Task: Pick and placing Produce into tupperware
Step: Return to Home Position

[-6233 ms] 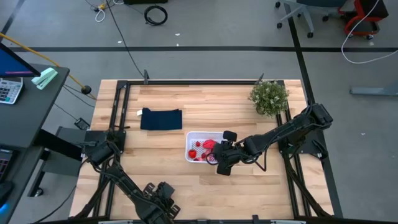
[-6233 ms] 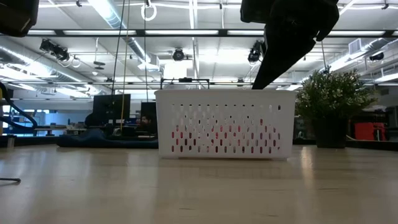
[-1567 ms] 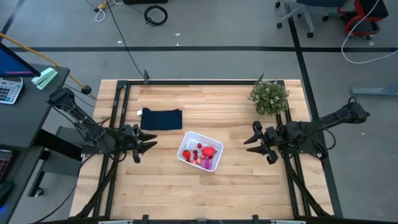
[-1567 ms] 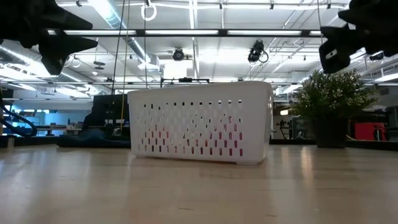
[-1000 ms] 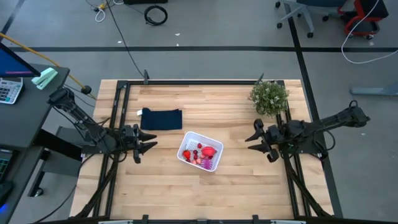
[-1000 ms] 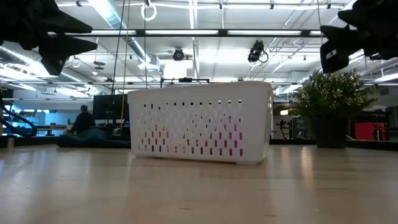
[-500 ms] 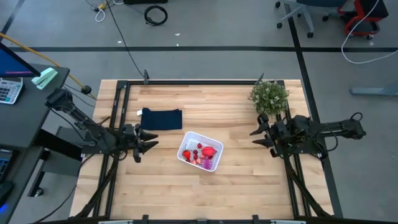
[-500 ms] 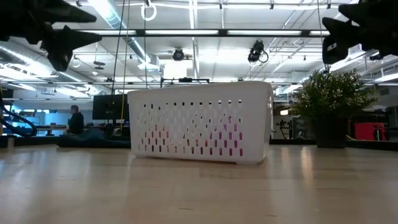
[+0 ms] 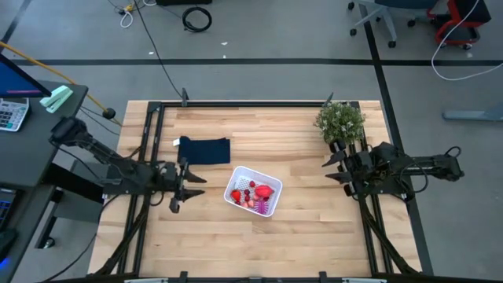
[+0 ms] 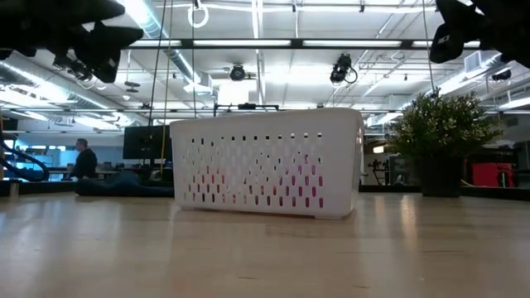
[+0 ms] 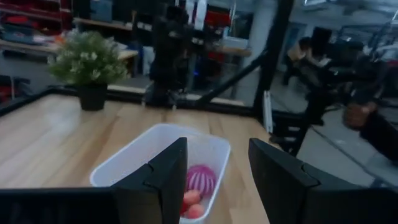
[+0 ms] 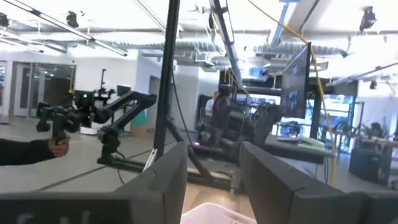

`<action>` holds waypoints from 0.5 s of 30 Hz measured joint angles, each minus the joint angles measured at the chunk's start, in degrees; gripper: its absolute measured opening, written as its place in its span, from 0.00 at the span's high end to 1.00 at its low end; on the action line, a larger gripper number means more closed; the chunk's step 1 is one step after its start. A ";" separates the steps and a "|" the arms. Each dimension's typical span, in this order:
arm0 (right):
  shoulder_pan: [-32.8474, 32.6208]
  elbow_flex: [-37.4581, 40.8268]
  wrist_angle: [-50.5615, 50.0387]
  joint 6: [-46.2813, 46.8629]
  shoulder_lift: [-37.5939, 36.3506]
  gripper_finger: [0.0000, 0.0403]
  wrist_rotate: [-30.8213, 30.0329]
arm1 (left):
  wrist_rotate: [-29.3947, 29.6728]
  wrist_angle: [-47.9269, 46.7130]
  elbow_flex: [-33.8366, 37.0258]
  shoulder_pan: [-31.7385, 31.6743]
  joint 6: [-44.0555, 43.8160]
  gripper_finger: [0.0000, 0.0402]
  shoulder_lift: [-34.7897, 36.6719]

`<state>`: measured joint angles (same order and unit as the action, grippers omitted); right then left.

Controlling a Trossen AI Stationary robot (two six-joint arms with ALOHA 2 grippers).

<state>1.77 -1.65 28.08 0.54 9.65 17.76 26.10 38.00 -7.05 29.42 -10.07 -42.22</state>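
1. The white perforated plastic tupperware (image 9: 233, 179) sits near the middle of the light wooden table (image 9: 314, 236), turned a bit askew. Neither arm is touching it.
2. All the produce (image 9: 245, 191) I can see is inside it: small red toy bits, one larger red piece (image 9: 265, 189), and the purple ribbed ball (image 9: 267, 206) in the corner toward 5 o'clock.
3. The left gripper (image 9: 192, 185) is at 9 o'clock of the tupperware, near it and up off the table. It points at the tupperware, fingers spread apart with nothing between them.
4. The right gripper (image 9: 330, 169) is out at 3 o'clock by the table's edge, well apart from the tupperware and raised too. Its fingers are spread and empty.
5. The dark navy folded cloth (image 9: 203, 150) lies at 11 o'clock of the tupperware, and the green leafy potted plant (image 9: 340, 122) stands at 2 o'clock.
6. In the low view there's a person (image 10: 81, 157) in the room behind the table.
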 joint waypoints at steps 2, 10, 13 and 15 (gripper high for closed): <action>0.31 0.00 0.85 -0.20 0.04 0.61 0.90 | -0.34 -2.19 0.00 -1.39 -1.02 0.56 0.05; 0.82 0.00 3.53 0.33 0.04 0.61 4.83 | -0.29 -7.56 0.02 -5.30 -2.78 0.54 5.61; 0.82 0.00 3.49 0.28 0.04 0.61 4.81 | -0.29 -7.50 0.04 -5.26 -0.01 0.55 9.37; 0.79 0.00 3.45 0.38 0.04 0.61 4.83 | -0.27 -7.64 0.04 -5.26 1.17 0.56 11.72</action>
<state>2.57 -1.65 31.53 0.91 9.69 22.59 25.82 30.36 -7.01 24.16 -8.90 -30.50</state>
